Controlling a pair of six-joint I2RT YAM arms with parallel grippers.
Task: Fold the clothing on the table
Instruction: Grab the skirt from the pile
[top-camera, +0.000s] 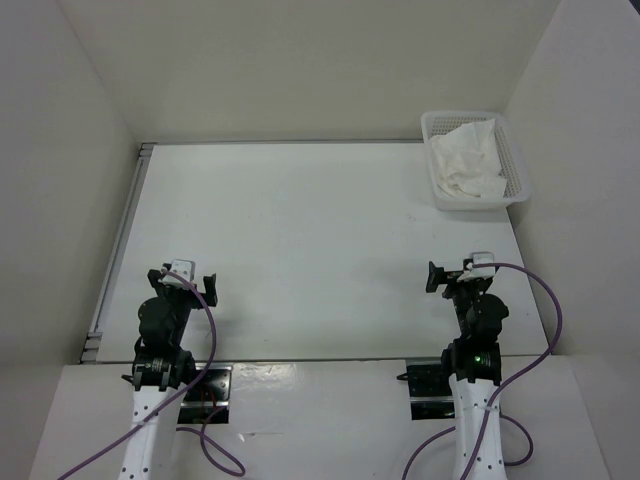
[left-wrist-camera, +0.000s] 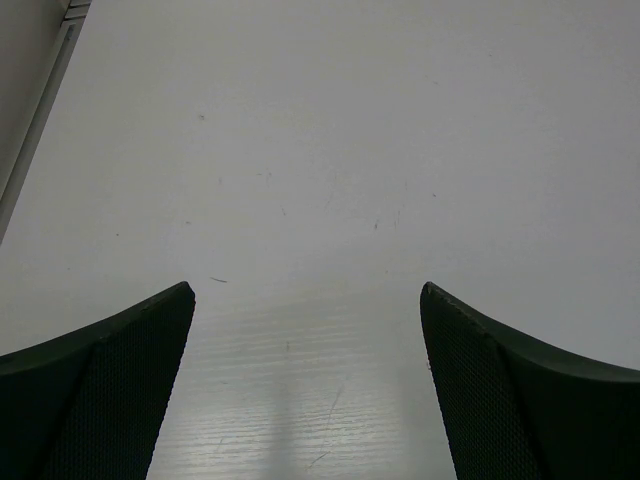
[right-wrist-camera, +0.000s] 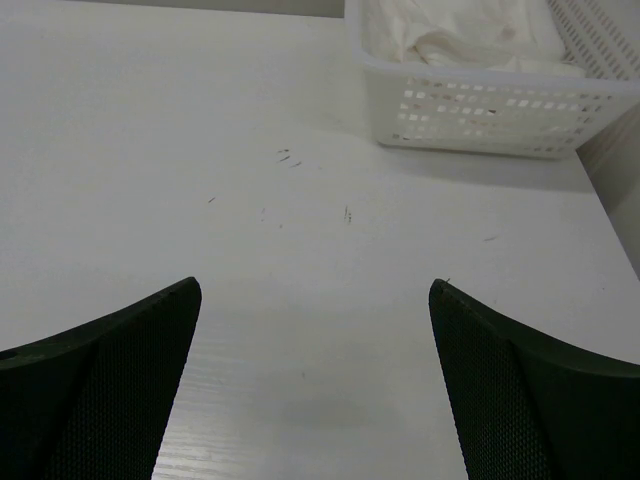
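Left fingers (left-wrist-camera: 110, 390) and right fingers (right-wrist-camera: 110, 390) spread apart, empty, low over table (top-camera: 300, 240). Clothing (top-camera: 468, 160) crumpled in basket (top-camera: 520, 175), far right corner, well apart. Looks light, limp, soft; pinch a top fold or edge.

From overhead I see the clothing (top-camera: 468, 160) crumpled in a white mesh basket (top-camera: 438, 196) at the far right corner of the bench (top-camera: 300, 240). My left end effector (top-camera: 183, 280) and right end effector (top-camera: 462, 273) sit near the front edge, well apart, fingers spread, holding nothing. A grey rail (top-camera: 120, 250) runs along the bench's left side.
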